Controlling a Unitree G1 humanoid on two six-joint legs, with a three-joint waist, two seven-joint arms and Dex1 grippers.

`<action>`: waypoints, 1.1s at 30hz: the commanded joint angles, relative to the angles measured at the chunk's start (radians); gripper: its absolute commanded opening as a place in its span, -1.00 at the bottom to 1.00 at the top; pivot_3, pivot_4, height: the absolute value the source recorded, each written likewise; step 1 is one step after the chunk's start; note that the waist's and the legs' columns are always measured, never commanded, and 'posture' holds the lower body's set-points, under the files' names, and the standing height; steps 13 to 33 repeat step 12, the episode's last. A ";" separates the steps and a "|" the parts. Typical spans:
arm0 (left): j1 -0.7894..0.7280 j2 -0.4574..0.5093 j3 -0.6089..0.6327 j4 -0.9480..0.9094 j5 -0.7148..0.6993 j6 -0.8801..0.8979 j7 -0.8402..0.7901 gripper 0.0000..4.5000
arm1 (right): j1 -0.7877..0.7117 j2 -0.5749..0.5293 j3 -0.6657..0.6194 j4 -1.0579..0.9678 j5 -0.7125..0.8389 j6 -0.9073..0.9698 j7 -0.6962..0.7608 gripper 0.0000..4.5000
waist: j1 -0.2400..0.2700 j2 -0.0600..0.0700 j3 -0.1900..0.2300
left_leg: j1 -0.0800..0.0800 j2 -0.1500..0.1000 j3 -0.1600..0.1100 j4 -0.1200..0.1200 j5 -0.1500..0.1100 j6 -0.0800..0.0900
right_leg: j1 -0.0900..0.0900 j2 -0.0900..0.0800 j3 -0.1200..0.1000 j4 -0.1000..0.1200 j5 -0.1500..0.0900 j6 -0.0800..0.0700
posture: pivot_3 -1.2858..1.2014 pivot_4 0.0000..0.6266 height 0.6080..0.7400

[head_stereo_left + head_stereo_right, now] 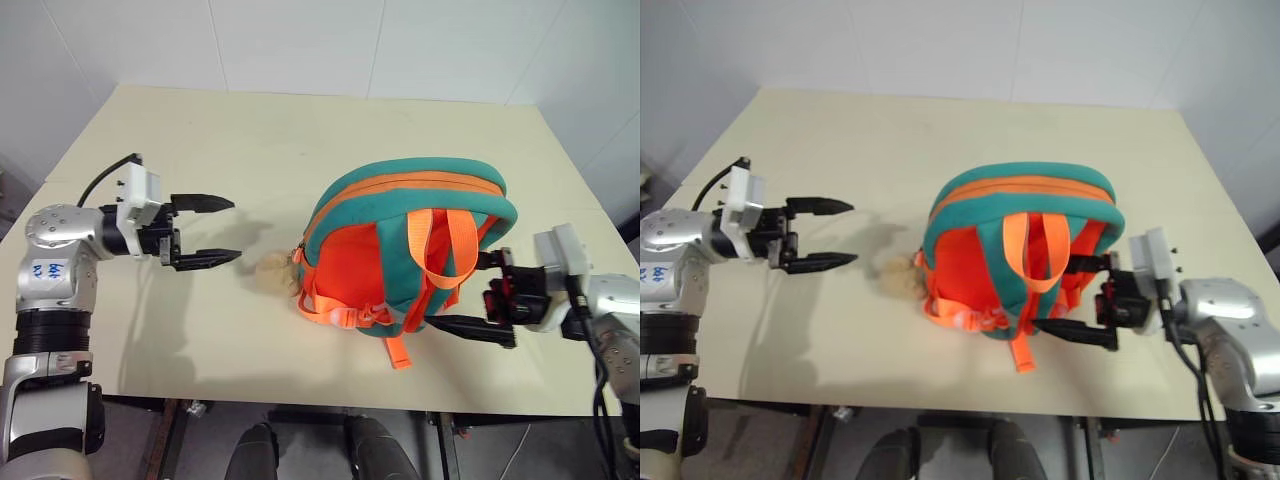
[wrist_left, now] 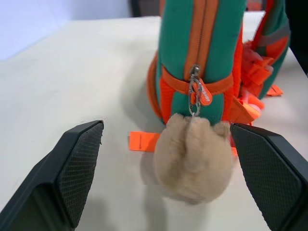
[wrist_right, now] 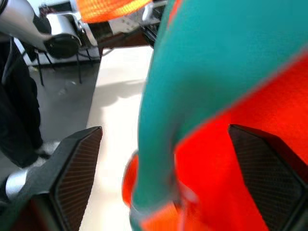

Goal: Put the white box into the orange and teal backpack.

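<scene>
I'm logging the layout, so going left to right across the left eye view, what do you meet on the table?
Left gripper, open → plush toy → backpack → right gripper, open, beside the backpack's right side.

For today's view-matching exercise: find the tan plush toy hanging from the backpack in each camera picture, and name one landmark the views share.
Left eye view: the plush toy lies on the table at the backpack's left side, right of the open left gripper.
Right eye view: same spot, beside the backpack's lower left corner.
Left wrist view: centre foreground, hanging from the zipper pull.
Right wrist view: not visible.
Shared landmark: the orange and teal backpack.
</scene>
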State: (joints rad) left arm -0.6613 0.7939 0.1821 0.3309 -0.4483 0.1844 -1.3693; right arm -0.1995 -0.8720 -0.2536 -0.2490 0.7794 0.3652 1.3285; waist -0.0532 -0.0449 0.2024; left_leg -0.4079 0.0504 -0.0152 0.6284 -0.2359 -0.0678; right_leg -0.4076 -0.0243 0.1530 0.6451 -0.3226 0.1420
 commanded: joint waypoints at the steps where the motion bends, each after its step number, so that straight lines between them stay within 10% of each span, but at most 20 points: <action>1: 0.016 0.028 0.106 0.008 -0.088 0.025 -0.010 1.00 | 0.022 -0.075 -0.115 0.071 -0.023 -0.042 0.065 0.98 | 0.000 0.000 0.000 | 0.000 0.000 0.000 0.000 0.000 0.000 | 0.000 0.000 0.000 0.000 0.000 0.000 | 0.03 -0.52 1.00; 33: 0.125 0.131 0.260 0.079 -0.170 -0.014 -0.163 1.00 | 0.067 -0.155 -0.277 0.342 -0.108 -0.175 0.158 0.98 | -0.008 0.000 0.000 | 0.002 0.000 0.002 0.001 0.000 0.000 | 0.001 0.000 0.001 0.001 0.000 -0.001 | 0.03 -0.52 1.00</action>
